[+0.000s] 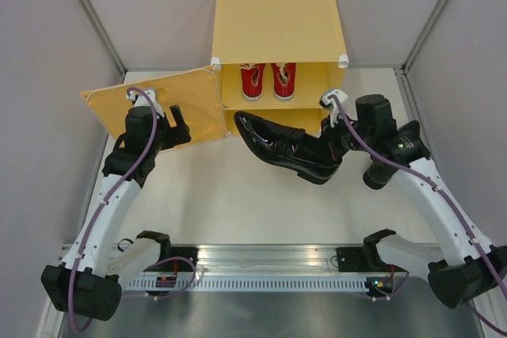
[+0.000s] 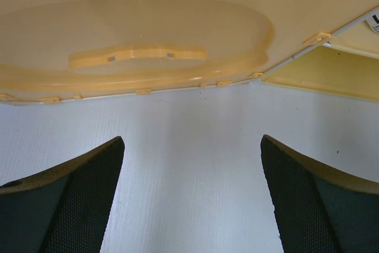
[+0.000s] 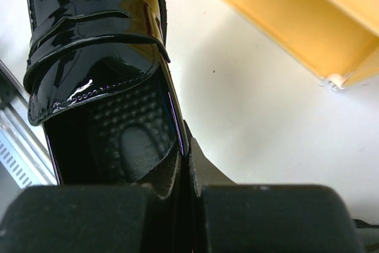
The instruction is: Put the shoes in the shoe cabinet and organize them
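The right pincer is pinched tight on the black dress shoe, toe cut off beyond; the left pincer gapes empty, cabinet door just ahead, cropped

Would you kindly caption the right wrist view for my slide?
Right gripper shut on a black dress shoe near the shoe cabinet.

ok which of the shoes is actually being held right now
The glossy black dress shoe outside the cabinet: the right gripper is shut on its opening's rim. Both red sneakers sit untouched on the cabinet's inner shelf.
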Controlling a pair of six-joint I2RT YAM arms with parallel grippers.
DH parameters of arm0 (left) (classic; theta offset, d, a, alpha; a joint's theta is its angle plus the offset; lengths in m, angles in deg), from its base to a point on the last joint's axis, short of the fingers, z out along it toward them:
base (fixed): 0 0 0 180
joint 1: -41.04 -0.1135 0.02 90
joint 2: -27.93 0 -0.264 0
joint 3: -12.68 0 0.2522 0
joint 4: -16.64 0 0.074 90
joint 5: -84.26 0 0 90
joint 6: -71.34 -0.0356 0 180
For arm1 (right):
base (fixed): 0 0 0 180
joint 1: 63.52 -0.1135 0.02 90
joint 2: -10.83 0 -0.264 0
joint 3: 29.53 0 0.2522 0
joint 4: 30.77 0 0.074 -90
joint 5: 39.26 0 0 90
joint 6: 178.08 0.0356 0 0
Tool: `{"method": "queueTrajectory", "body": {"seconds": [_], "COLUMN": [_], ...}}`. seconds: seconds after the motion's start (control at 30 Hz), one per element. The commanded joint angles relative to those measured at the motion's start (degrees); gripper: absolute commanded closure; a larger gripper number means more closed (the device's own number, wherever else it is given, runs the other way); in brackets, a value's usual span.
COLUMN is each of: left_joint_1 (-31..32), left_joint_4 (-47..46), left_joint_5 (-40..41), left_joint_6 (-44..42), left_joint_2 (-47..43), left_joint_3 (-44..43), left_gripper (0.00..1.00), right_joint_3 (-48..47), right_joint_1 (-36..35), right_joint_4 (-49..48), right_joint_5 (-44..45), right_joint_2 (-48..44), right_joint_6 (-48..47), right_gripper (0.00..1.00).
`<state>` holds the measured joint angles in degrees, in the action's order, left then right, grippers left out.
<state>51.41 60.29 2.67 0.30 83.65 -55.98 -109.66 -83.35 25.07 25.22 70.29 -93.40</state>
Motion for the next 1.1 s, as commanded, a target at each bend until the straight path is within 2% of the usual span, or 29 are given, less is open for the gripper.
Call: {"method": "queueTrajectory", "body": {"seconds": [0.0,0.17,0.27,0.43,0.67,0.87,1.07], "left_joint_1": [-0.09,-0.09,-0.09,-0.09,-0.09,-0.09,-0.09], "left_joint_4": [-0.97,-1.06,-0.97,-1.15,-0.89,-0.88,-0.8], "left_joint_5": [1.09,1.09,1.0,1.0,0.91,0.91,0.74], "left_joint_6": [-1.12,-1.21,-1.21,-1.12,-0.94,-0.85,-0.77], "left_joint_2": [-0.27,-0.35,-0.27,-0.09,0.09,0.26,0.26], "left_joint_3": [0.58,0.58,0.58,0.49,0.49,0.4,0.49], "left_gripper": [0.02,0.02,0.02,0.02,0.02,0.01,0.02], "right_joint_3": [-4.21,-1.67,1.85,6.07,9.5,8.72,6.34], "right_joint_1": [-2.75,-6.79,-7.41,-9.08,-10.22,-12.07,-15.23], "right_joint_4": [-1.83,-4.2,-9.29,-17.99,-28.71,-36.36,-40.32], "right_joint_5": [3.27,9.86,13.64,23.29,31.49,37.46,43.53], "right_joint_2": [3.8,8.65,10.49,13.4,16.47,20.86,26.83], "right_joint_6": [-1.88,2.14,5.14,14.36,27.1,36.16,39.6], "right_gripper": [0.99,1.0,1.0,1.0,0.99,0.99,0.99]}}
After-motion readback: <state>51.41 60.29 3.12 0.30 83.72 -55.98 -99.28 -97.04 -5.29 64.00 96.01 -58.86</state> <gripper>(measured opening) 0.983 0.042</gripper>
